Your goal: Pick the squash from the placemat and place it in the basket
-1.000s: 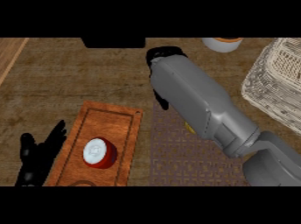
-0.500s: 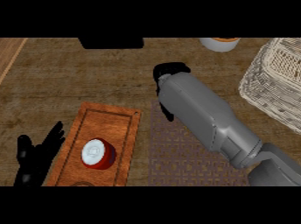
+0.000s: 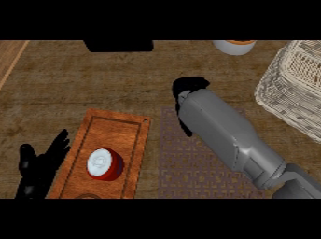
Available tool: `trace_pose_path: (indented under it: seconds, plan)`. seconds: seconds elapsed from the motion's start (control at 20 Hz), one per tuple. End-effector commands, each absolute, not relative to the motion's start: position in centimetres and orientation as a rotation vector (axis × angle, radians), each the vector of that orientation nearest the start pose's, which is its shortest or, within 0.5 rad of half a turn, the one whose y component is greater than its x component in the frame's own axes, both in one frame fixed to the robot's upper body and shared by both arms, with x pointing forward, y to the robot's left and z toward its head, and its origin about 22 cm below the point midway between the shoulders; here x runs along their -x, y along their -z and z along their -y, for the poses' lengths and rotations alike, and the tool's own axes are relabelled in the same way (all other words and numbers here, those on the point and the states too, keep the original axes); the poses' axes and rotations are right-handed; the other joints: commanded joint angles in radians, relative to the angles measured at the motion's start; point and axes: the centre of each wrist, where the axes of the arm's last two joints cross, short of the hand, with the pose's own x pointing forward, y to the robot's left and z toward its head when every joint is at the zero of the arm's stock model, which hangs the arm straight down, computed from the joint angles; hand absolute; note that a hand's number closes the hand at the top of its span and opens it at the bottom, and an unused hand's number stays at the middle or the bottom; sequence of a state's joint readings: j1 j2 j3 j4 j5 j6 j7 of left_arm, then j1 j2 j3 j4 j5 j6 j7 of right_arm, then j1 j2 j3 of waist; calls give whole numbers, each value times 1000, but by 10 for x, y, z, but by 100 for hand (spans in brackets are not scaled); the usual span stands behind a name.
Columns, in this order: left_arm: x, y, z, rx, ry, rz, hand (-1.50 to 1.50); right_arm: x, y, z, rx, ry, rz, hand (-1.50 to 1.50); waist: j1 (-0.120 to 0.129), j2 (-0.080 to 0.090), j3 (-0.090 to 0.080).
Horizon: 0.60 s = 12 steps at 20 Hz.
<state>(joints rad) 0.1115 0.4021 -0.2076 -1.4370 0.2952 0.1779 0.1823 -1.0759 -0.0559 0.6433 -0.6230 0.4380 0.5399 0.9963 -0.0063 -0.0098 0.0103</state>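
Kitchen counter (image 3: 87, 84), seen from above: at the near left edge, the robot's black left hand (image 3: 39, 172), resting with fingers straight, spread and pointing up, nothing in its hold. Just to its right, a long wooden tray (image 3: 118, 133), set lengthwise from the near edge toward the counter's middle, with a round red-and-white object (image 3: 102, 163) lying in its near half. Just beside the tray's right rim, a brown patterned placemat (image 3: 185, 173), much of it covered by the grey right forearm (image 3: 225, 135), entering at the near right corner and slanting toward the middle of the counter. At the forearm's far end, just past the placemat's far edge, the black right hand (image 3: 194, 85), turned down toward the counter top and largely hidden behind the wrist; impossible to tell whether open or closed on anything. Squash not visible from this angle, whereabouts impossible to tell. Toward the right edge, apart from the right hand, a pale wicker basket (image 3: 304, 88), only partly in frame. Along the far edge, a white cup (image 3: 233, 46) with an orange top to the basket's left and, further left, a black block (image 3: 118, 45), both cut off by the frame. Down the left edge, a strip of lighter wood (image 3: 1, 70)
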Motion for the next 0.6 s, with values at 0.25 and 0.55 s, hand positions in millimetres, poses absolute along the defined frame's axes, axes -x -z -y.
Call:
trace_pose_path:
  seconds: [0.25, 0.55]
  plan:
    - [-199, 56, -304, -161, 27, 1007, 0, -382, -51, 41, 944, -1463, 275, -150, -1, 8, -11]
    - [-203, 46, -280, -149, 20, 1024, 0, -379, -25, 46, 951, -1479, 128, -150, 6, 9, -11]
